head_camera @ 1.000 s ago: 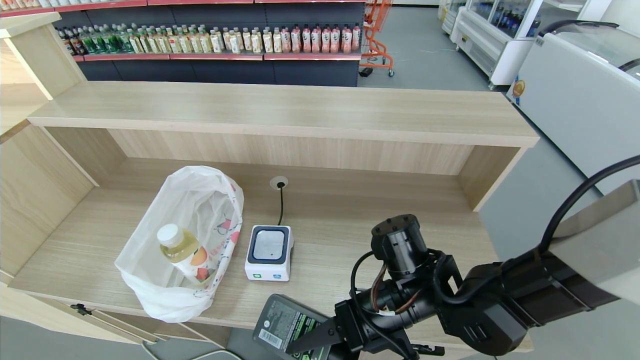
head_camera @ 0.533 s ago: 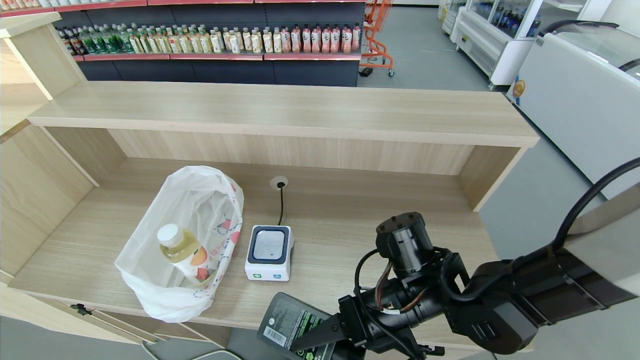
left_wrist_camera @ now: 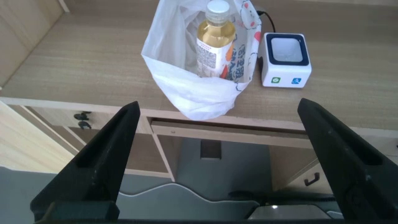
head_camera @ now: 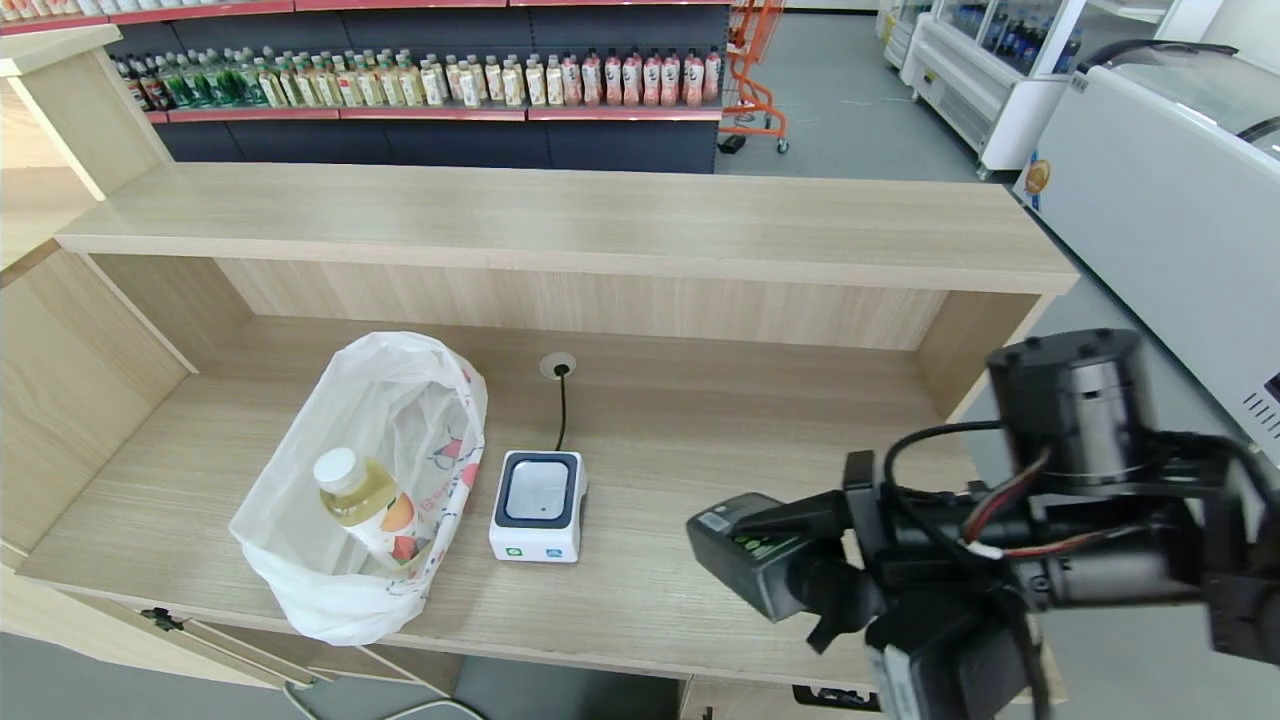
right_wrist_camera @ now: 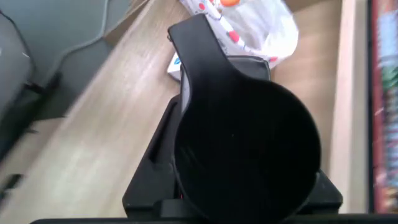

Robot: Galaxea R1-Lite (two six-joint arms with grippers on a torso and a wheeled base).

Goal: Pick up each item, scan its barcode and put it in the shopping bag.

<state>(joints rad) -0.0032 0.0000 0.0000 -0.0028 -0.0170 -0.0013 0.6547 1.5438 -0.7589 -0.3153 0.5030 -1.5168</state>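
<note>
Right gripper (head_camera: 800,570) is closed on a dark container (head_camera: 740,560), held in the air over the near right part of the worktop (head_camera: 700,420). The container's long axis runs roughly along the near edge, and its free end points toward the robot's left. The scanner (head_camera: 538,503) stands on the worktop just beyond that free end, near but not touching, with its window facing up and its cable running to the back. The shopping bag (head_camera: 330,560) sits farther left, just beside the scanner at the near left edge. Its mouth is open and a bottle (head_camera: 365,505) leans inside. Which face of the container carries the barcode cannot be told from here; a small pale label shows on its upper side. As a judgement, the container has to travel left over the scanner window with the barcode face turned down, and the right arm is the nearer one for that. Left gripper (left_wrist_camera: 217,168) hangs above and in front of the near edge, fingers spread wide and holding nothing, with the bag straight ahead of it.
</note>
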